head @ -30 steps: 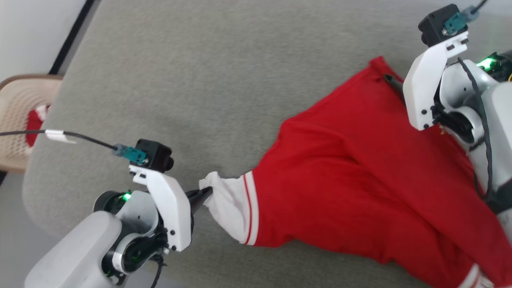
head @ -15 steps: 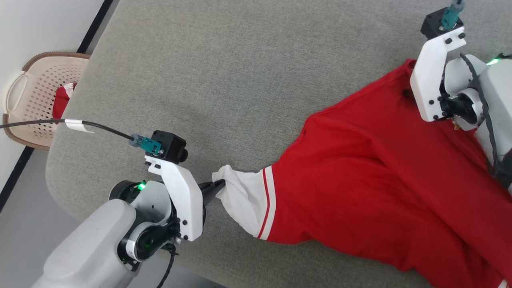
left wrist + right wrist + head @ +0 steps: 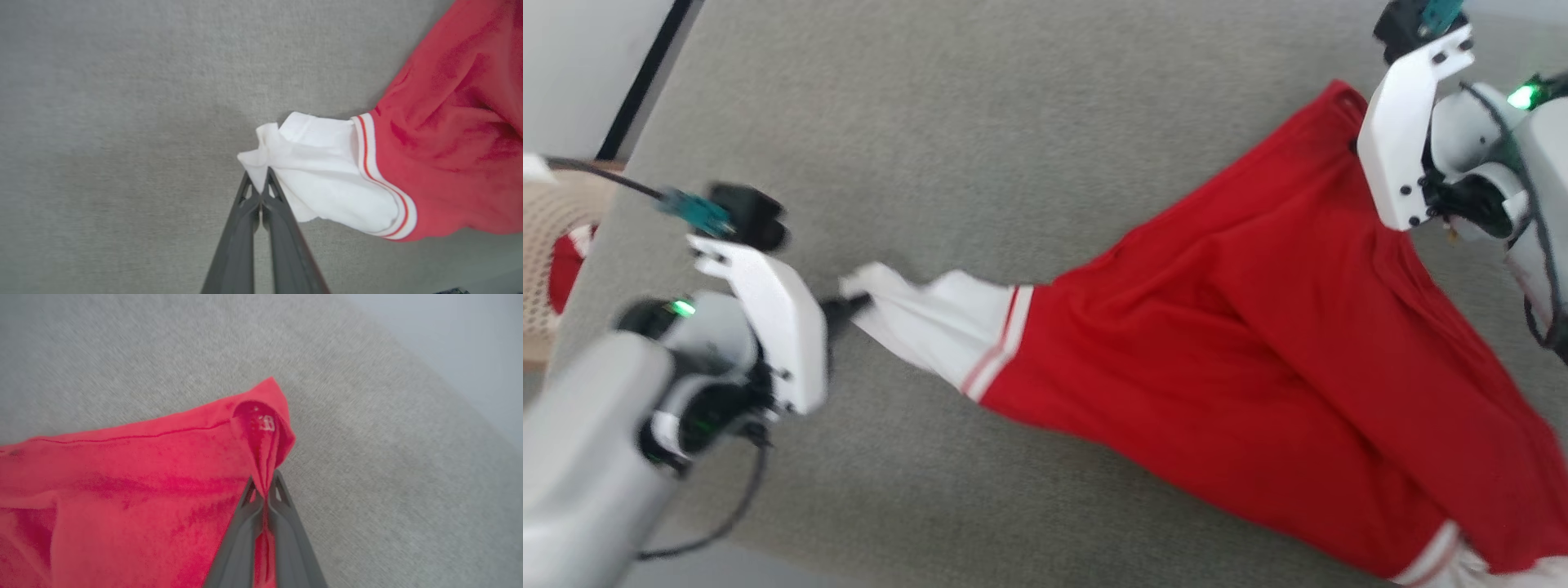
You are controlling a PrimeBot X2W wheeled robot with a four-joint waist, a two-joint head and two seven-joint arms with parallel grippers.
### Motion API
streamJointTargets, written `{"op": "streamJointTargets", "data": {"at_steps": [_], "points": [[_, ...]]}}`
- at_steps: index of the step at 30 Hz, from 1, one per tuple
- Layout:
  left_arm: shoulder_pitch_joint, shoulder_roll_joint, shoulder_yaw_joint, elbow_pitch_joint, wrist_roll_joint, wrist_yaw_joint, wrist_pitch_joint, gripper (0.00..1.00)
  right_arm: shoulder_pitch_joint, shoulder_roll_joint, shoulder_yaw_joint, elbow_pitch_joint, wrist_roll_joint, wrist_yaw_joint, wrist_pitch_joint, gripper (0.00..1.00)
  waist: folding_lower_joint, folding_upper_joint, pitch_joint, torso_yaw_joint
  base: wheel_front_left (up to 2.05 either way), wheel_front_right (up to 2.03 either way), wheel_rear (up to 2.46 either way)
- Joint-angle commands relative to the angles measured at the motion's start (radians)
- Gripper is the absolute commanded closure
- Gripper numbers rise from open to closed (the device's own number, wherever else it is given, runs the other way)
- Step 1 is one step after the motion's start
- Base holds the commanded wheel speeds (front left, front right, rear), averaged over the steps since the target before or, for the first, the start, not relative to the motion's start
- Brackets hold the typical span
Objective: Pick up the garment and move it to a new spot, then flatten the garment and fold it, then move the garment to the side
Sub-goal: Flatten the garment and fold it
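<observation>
Two pinches stretch the soft red shirt (image 3: 1258, 343) lengthwise between the claws. Left gripper (image 3: 260, 181) grips its white sleeve (image 3: 327, 175); right gripper (image 3: 265, 485), seemingly a hem corner.

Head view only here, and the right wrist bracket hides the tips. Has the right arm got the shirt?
Observer: Yes. Right gripper: jaws shut on a pinched fold at a red corner of the garment.
Operator: Left side's blurred for me.
Observer: Left gripper: jaws pressed together on the bunched tip of the white sleeve end.
Operator: Anything else at that red corner?
Observer: A small white print inside the fold, too blurred to read.
</observation>
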Motion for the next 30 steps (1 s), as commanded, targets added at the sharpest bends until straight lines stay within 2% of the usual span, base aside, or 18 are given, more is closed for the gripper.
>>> {"op": "streamJointTargets", "data": {"at_steps": [1, 7, 9, 13, 17, 22, 25, 26, 30], "points": [[-0.023, 0.019, 0.014, -0.001, -0.005, 0.005, 0.009, 1.00, -0.009, -0.003, -0.003, -0.015, 0.014, -0.001, -0.013, 1.00, 0.0000, 0.0000, -0.029, -0.039, 0.00, 0.00, 0.00], [-0.144, 0.120, 0.055, -0.001, 0.012, 0.023, 0.107, 1.00, -0.001, -0.065, -0.040, -0.122, 0.044, -0.001, -0.048, 1.00, 0.0000, 0.0000, -0.082, -0.121, 0.00, 0.00, 0.00], [-0.189, 0.132, 0.061, 0.009, 0.023, 0.018, 0.126, 1.00, 0.001, -0.079, -0.063, -0.148, 0.043, -0.001, -0.055, 1.00, 0.0000, 0.0000, -0.092, -0.138, 0.00, 0.00, 0.00], [-0.288, 0.125, 0.060, 0.051, 0.065, -0.007, 0.129, 1.00, -0.011, -0.084, -0.117, -0.174, 0.015, -0.001, -0.082, 1.00, 0.0000, 0.0000, -0.105, -0.168, 0.00, 0.00, 0.00], [-0.409, 0.085, 0.045, 0.148, 0.129, -0.042, 0.092, 1.00, -0.038, -0.051, -0.188, -0.137, -0.051, -0.001, -0.138, 1.00, 0.0000, 0.0000, -0.108, -0.190, 0.00, 0.00, 0.00], [-0.569, 0.014, 0.036, 0.291, 0.236, -0.082, -0.053, 1.00, -0.111, 0.018, -0.318, -0.019, -0.199, -0.001, -0.293, 1.00, 0.0000, 0.0000, -0.096, -0.208, 0.00, 0.00, 0.00], [-0.673, -0.019, 0.042, 0.375, 0.321, -0.087, -0.204, 1.00, -0.164, 0.067, -0.410, 0.057, -0.329, -0.001, -0.446, 1.00, 0.0000, 0.0000, -0.084, -0.215, 0.00, 0.00, 0.00], [-0.673, -0.019, 0.042, 0.375, 0.321, -0.087, -0.204, 1.00, -0.164, 0.067, -0.410, 0.057, -0.329, -0.001, -0.446, 1.00, 0.0000, 0.0000, -0.084, -0.215, 0.00, 0.00, 0.00], [-0.800, -0.065, 0.061, 0.478, 0.415, -0.075, -0.459, 1.00, -0.225, 0.124, -0.558, 0.126, -0.525, -0.001, -0.674, 1.00, 0.0000, 0.0000, -0.071, -0.217, 0.00, 0.00, 0.00]]}}
